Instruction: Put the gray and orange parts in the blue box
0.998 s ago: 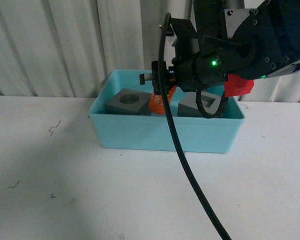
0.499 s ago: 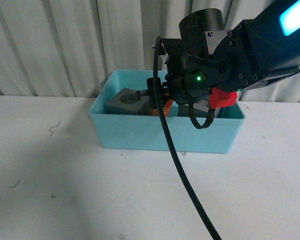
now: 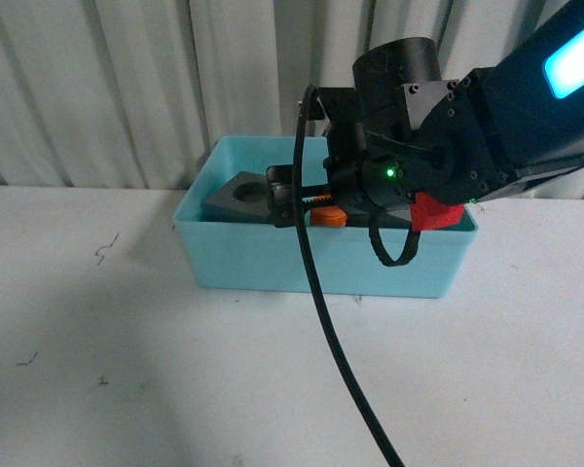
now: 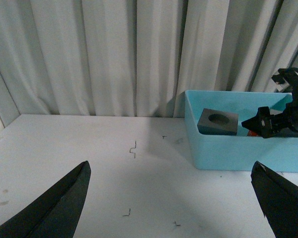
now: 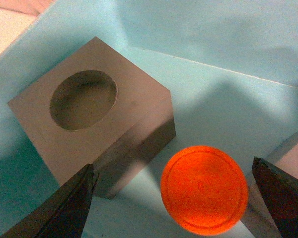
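Note:
The blue box stands at the back of the white table. Inside it, a gray cube with a round recess lies toward the left, seen as a gray cube from the front and a gray cube from the left wrist. The orange cylinder rests on the box floor beside it, with the orange cylinder just showing above the box wall. An edge of a second gray cube shows. My right gripper hangs open over the cylinder, apart from it. My left gripper is open above bare table.
Pleated white curtains close off the back. A black cable hangs from the right arm across the front of the box. Small dark marks dot the white table left of the box.
The right gripper lowered into the box and let go of the orange cylinder, which now rests on the box floor. The left arm has not moved.

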